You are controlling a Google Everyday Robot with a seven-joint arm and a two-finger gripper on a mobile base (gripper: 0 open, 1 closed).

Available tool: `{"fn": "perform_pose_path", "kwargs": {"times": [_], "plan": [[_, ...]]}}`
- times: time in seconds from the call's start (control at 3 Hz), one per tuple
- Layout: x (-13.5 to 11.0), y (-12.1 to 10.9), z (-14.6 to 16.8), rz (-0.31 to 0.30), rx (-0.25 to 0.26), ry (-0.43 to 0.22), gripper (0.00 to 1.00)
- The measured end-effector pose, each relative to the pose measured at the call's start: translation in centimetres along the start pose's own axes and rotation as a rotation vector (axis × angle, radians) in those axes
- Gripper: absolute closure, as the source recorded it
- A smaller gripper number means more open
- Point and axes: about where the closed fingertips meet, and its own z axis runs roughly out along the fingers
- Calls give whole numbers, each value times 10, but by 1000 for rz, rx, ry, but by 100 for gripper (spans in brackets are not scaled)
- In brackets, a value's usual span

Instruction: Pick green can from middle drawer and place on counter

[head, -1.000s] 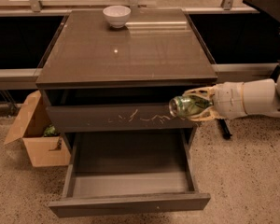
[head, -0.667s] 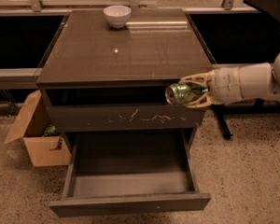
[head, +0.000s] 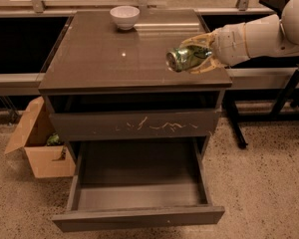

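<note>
The green can lies on its side in the air, its silvery end facing left, held above the right part of the counter. My gripper comes in from the right on a white arm and is shut on the green can. Below, the middle drawer is pulled wide open, and its smooth grey inside holds nothing.
A white bowl stands at the back of the counter. The drawer front above the open one bears pale scratches and is slightly open. A cardboard box sits on the floor at the left. A dark stand is at the right.
The gripper has lifted the green can from in front of the scratched drawer front to above the counter's right part, moving up and slightly back.
</note>
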Motion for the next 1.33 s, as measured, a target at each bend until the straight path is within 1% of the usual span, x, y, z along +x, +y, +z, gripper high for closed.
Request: {"fn": "perform_pose_path", "kwargs": {"times": [0.33,0.67,1.0,1.33], "plan": [[0,0,0,0,0,0,100],[9,-17,20,57,43,-11,100],[22,-33,38,166,84,-19,100],[38,-41,51,307,97,-29,100]]}}
